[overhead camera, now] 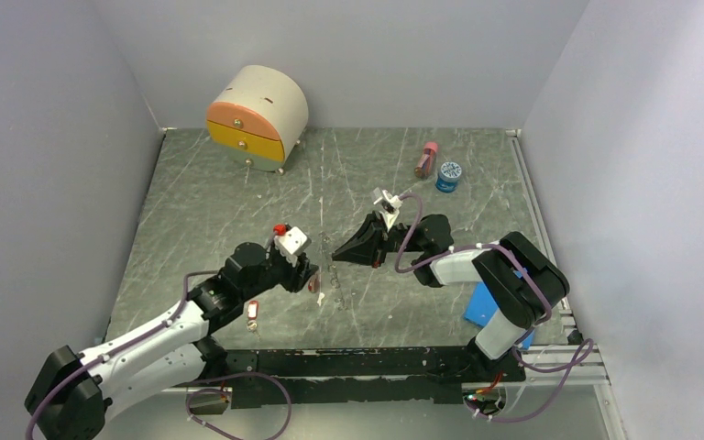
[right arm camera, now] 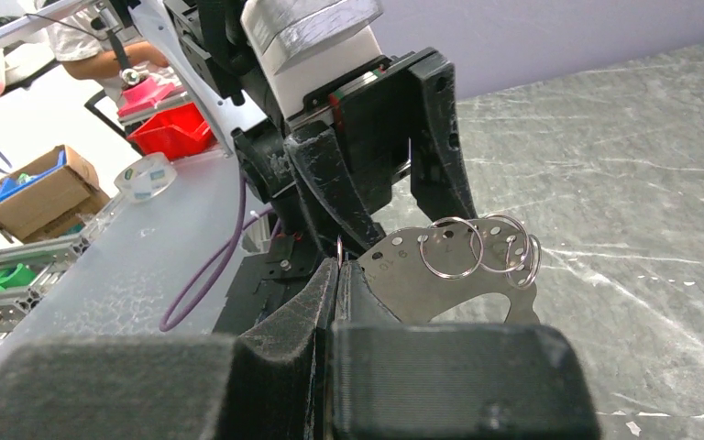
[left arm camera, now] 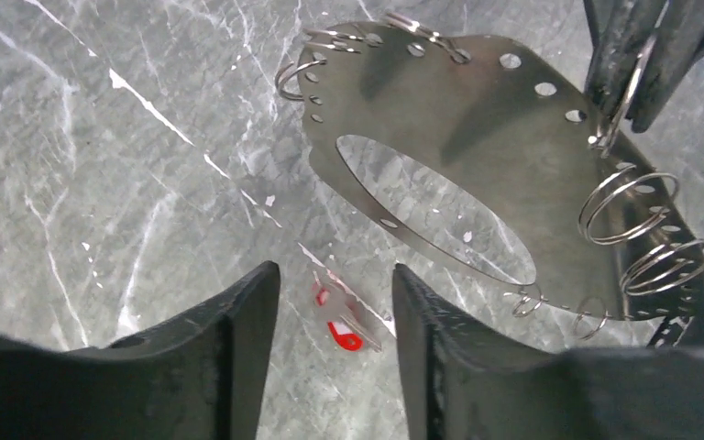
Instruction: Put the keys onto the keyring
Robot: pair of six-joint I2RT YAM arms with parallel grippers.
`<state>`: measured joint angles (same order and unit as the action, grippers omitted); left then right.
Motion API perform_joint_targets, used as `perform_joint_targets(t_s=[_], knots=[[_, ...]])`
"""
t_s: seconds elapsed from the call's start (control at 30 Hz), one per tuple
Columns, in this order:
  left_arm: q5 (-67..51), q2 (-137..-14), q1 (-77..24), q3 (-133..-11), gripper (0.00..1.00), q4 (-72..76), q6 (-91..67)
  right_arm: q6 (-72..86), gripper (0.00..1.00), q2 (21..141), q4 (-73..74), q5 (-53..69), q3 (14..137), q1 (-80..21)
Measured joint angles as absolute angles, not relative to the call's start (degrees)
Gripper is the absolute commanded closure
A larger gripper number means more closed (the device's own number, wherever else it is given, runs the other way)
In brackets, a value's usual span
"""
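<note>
A key with a red tag [left arm camera: 344,319] lies flat on the marble table, well below my left gripper's [left arm camera: 335,270] open fingers and touching neither. Another red-tagged key [overhead camera: 253,313] lies beside the left arm. My right gripper [right arm camera: 339,266] is shut on a thin wire keyring [right arm camera: 340,247] hooked into the edge of a flat metal plate [right arm camera: 440,293]. The plate has a row of holes and several more split rings [left arm camera: 625,203]. It hangs just beyond the left gripper [overhead camera: 312,275], which faces it.
A round-topped drawer box [overhead camera: 257,117] stands at the back left. A pink bottle [overhead camera: 426,160] and a blue-lidded jar [overhead camera: 448,176] sit at the back right. A blue object [overhead camera: 479,302] lies by the right arm's base.
</note>
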<state>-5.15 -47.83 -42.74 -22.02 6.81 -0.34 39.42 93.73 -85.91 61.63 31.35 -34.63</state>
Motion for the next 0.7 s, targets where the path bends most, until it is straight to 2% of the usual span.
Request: perform_joint_targets(t_s=[0.07, 0.1, 0.33, 0.6, 0.7], knots=[[-4.5, -47.3, -42.7, -22.0, 0.32, 6.1, -2.3, 39.4, 1.00, 93.8, -85.9, 61.6, 31.2, -34.6], [-4.4, -46.8, -42.7, -22.0, 0.32, 6.1, -2.7, 39.4, 1.00, 93.8, -85.9, 61.6, 31.1, -34.6], [-10.9, -41.4, -42.7, -22.0, 0.43, 11.4, -3.7, 39.2, 1.00, 93.9, -85.9, 61.6, 31.1, -34.6], [-20.8, -42.9, -42.7, -22.0, 0.58, 17.3, -3.7, 39.2, 1.00, 93.9, -85.9, 61.6, 31.1, -34.6], [-21.9, -43.3, -42.7, -22.0, 0.59, 19.0, -3.7, 39.2, 1.00, 93.9, -85.9, 61.6, 31.1, -34.6]])
